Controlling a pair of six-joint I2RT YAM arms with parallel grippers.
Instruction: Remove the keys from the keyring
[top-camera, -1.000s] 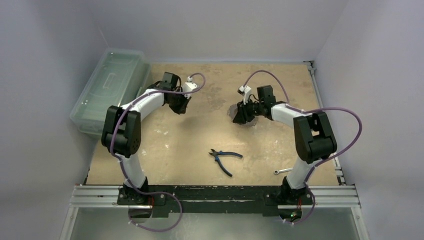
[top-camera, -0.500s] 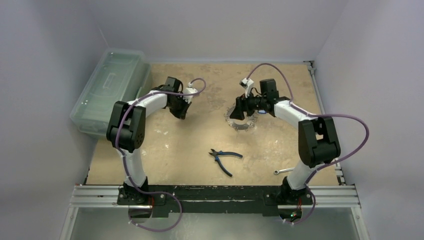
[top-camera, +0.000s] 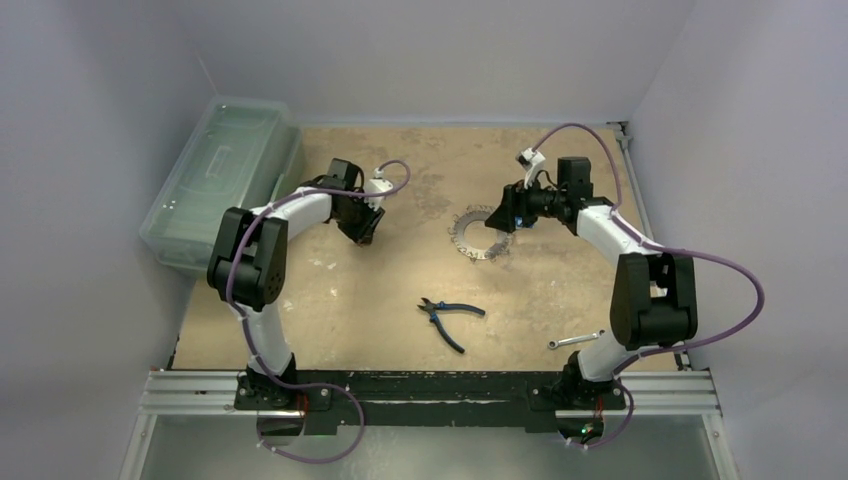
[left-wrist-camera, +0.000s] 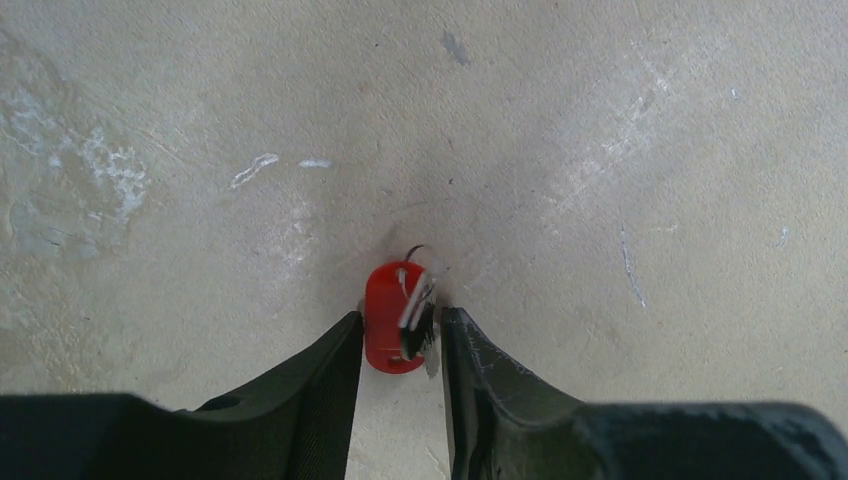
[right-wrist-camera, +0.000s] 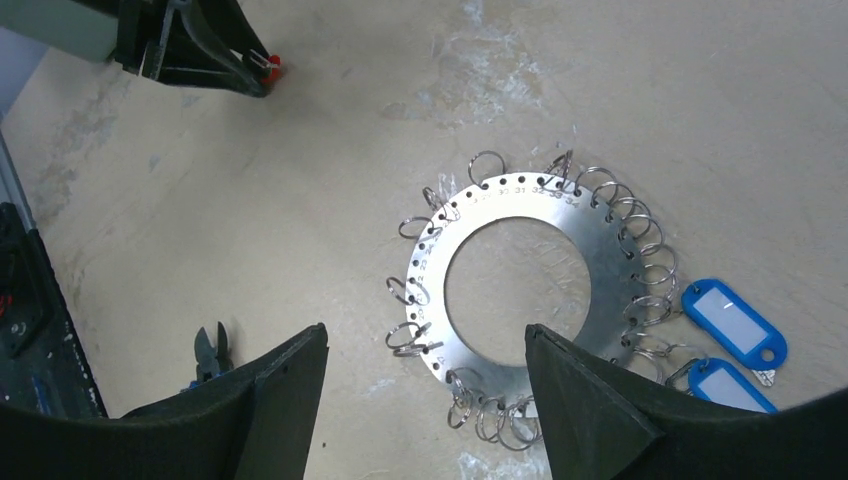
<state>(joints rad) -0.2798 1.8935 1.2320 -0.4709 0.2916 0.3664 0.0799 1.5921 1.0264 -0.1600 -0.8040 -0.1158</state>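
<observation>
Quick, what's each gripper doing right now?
Left gripper: closed on a red key tag.
Right gripper: open, holding nothing, near the keyring.

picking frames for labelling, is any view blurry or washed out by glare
Right wrist: sharp, numbers stamped on the keyring partly legible, no harsh glare. Left wrist: red tag slightly soft, faint shadow around it. Top external: evenly lit, details small.

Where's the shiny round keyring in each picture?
Top external: the keyring sits near the centre, beyond the blue pliers.
Right wrist: it fills the middle, the pliers' tip at lower left.
Left wrist: not in it; only a red tag in the left gripper.
Shared landmark: the blue pliers, in top and right wrist views.
</observation>
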